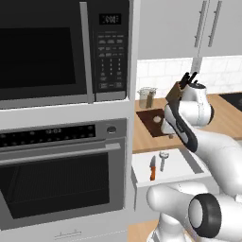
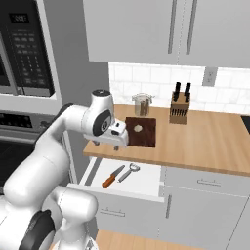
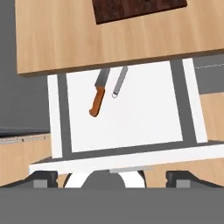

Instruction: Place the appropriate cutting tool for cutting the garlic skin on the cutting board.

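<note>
Open white drawer (image 3: 131, 127) seen below wide-set, empty jaws; short orange-handled knife (image 3: 97, 101) and grey metal utensil (image 3: 119, 82) contained, side by side. Small whitish garlic bulb (image 2: 138, 128) noted on dark brown wooden cutting board (image 2: 146, 136).

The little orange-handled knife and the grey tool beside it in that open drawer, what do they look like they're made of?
The small knife with the orange-red handle seems to have a plastic or painted handle, flat and even in colour, and a silvery, probably steel, blade. The grey utensil with a round head looks all metal: uniform grey with a dull sheen. Both lie in the white drawer, smooth and matte, likely painted.
</note>
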Robot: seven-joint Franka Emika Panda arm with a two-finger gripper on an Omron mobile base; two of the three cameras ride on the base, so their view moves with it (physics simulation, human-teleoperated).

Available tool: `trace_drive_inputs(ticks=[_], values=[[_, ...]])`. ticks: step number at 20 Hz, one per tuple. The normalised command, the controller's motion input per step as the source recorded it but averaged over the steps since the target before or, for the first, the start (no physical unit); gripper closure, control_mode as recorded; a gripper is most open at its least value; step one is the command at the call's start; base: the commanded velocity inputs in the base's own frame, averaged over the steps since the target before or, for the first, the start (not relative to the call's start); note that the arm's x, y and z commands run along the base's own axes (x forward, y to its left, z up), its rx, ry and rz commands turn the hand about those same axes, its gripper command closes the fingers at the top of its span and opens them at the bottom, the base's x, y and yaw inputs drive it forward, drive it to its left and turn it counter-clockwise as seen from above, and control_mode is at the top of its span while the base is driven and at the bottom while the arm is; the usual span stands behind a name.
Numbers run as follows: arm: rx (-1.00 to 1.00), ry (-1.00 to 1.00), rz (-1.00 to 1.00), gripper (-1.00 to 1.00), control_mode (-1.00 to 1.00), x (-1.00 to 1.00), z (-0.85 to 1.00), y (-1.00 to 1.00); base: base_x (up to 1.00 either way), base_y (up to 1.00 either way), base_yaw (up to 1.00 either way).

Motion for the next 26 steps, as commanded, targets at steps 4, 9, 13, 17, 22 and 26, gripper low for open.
trace_drive_inputs(ticks=[4, 9, 13, 17, 22, 26], values=[[0.0, 0.07, -0.03, -1.0, -1.0, 0.48, -0.62, -0.02, 0.0, 0.0, 0.0], [0.0, 0.01, 0.0, -1.0, -1.0, 0.16, -0.34, 0.0, 0.0, 0.0, 0.0], [0.0, 0.0, 0.0, -1.0, -1.0, 0.0, -0.32, 0.0, 0.0, 0.0, 0.0], [-0.02, -0.02, 0.0, -1.0, -1.0, 0.0, -0.44, 0.21, 0.0, 0.0, 0.0], [0.0, -0.09, 0.0, -1.0, -1.0, 0.0, -0.57, 0.26, 0.0, 0.0, 0.0], [0.0, -0.03, 0.0, -1.0, -1.0, 0.0, -0.61, 0.08, 0.0, 0.0, 0.0]])
